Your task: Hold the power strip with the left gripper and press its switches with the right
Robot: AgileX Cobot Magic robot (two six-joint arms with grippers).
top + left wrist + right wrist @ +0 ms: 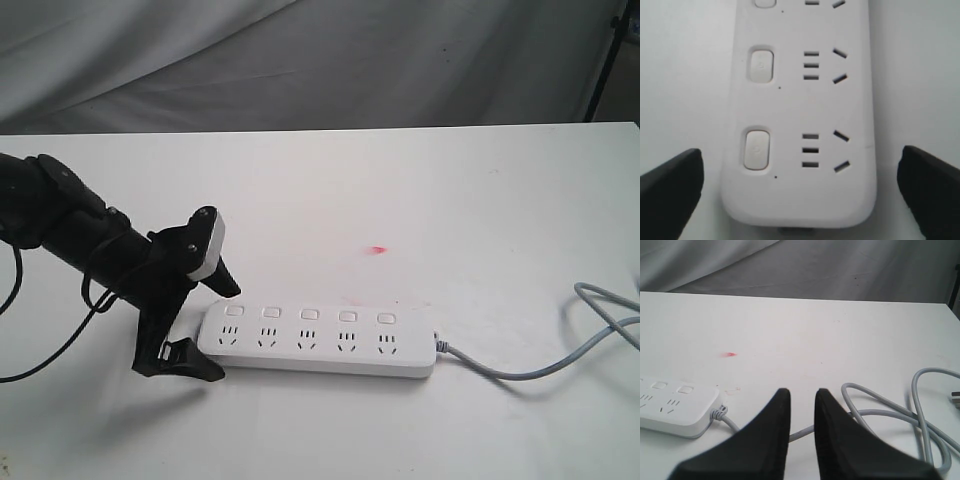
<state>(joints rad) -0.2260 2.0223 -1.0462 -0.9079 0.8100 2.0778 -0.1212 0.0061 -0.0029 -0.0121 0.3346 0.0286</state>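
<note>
Long, flat, white plastic power strip [320,341] is laid flat on the white bench [420,200], with a grey cable [560,350] trailing right. The left gripper [200,330] is placed at the strip's left end, its black fingers [672,187] spread wide on either side, not touching. The right gripper [802,432] is seen only in its wrist view, fingers [772,440] nearly closed, empty.

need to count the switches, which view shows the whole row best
The exterior view: all five switches run in a row along the power strip. The left wrist view shows only two full ones and part of a third, close up; the right wrist view catches two at the cable end.
</note>
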